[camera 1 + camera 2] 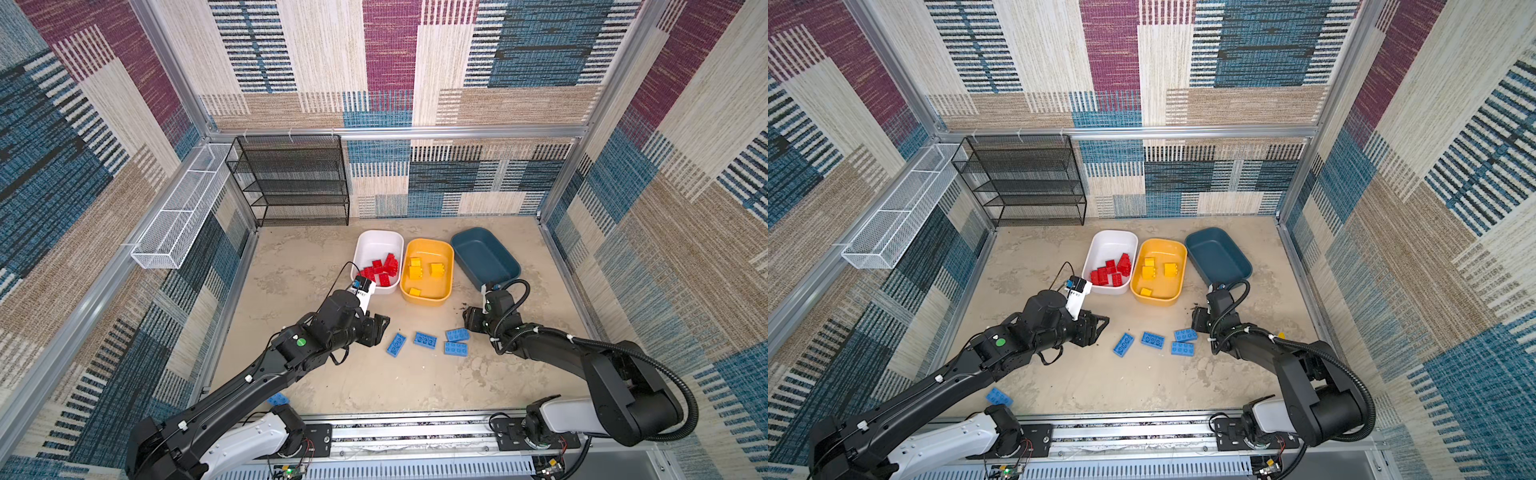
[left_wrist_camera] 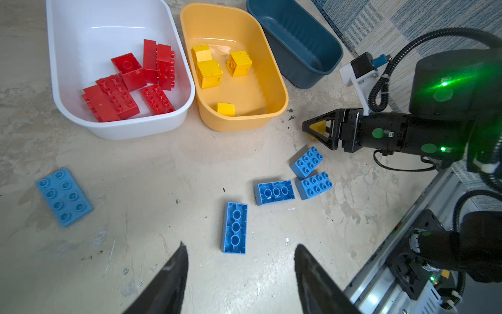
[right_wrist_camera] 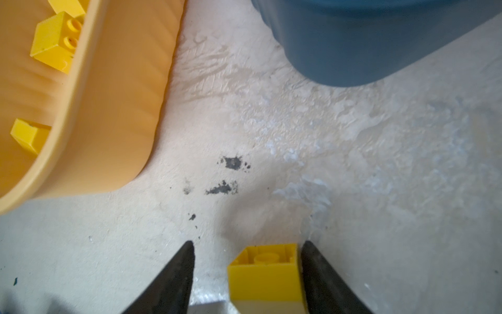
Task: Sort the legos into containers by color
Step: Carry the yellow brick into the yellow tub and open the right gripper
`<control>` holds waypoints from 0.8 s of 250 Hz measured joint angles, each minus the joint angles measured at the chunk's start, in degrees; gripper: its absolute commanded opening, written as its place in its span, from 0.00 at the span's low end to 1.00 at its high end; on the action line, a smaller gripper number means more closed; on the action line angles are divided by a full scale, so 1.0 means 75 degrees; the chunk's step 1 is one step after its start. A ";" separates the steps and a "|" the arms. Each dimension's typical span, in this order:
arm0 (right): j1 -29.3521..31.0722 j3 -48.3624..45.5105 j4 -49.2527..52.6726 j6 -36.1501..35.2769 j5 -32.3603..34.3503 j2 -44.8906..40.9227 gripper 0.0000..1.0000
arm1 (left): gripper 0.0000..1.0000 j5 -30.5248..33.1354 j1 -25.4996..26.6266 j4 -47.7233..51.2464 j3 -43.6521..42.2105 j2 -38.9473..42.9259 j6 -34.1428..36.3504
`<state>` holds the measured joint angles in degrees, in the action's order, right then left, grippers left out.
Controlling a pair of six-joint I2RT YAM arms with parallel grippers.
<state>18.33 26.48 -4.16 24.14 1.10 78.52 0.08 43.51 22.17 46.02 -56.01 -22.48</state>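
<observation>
My right gripper [image 3: 247,242] stands open low over the floor around a small yellow lego [image 3: 266,274]. The brick touches one finger and a gap shows to the other. It sits in front of the yellow container [image 1: 430,243] and the teal-blue container [image 1: 482,257], which holds nothing. My left gripper [image 2: 240,244] is open and empty, just short of an upturned blue lego [image 2: 235,217]. Several more blue legos [image 1: 457,334] lie between the two grippers. Red legos [image 1: 380,270] fill the white container [image 1: 378,235], and yellow legos [image 1: 415,270] lie in the yellow one.
One blue lego [image 1: 278,400] lies near the front edge, partly under my left arm. A black mesh rack [image 1: 291,178] stands at the back left and a white wire basket [image 1: 178,216] hangs on the left wall. The three tubs sit side by side.
</observation>
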 measured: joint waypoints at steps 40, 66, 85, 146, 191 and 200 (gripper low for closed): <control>0.0064 0.0087 0.0102 0.0000 0.0093 0.0157 0.42 | 0.63 0.0187 0.0000 0.0023 -0.0093 0.0210 -0.0003; 0.0096 0.0207 0.0169 0.0000 0.0143 0.0192 0.36 | 0.63 0.0251 0.0000 0.0047 -0.0207 0.0361 -0.0006; 0.0117 0.0300 0.0335 -0.0009 0.0152 0.0169 0.30 | 0.63 0.0338 0.0000 0.0076 -0.0221 0.0469 -0.0006; 0.0335 0.1055 0.1230 -0.0122 0.0195 -0.0592 0.30 | 0.62 0.0367 0.0000 0.0289 -0.0262 0.0918 -0.0006; 0.0595 0.2404 0.1888 -0.0364 -0.0114 -0.0574 0.33 | 0.62 0.0361 0.0000 0.0338 -0.0294 0.1105 -0.0012; 0.0612 0.2734 0.1935 -0.0440 -0.0239 -0.0399 0.33 | 0.62 0.0356 0.0000 0.0350 -0.0309 0.1131 -0.0012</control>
<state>22.92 46.98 10.35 20.84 -0.69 75.53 2.74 43.51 24.80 43.70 -47.53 -22.57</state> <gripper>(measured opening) 0.336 0.623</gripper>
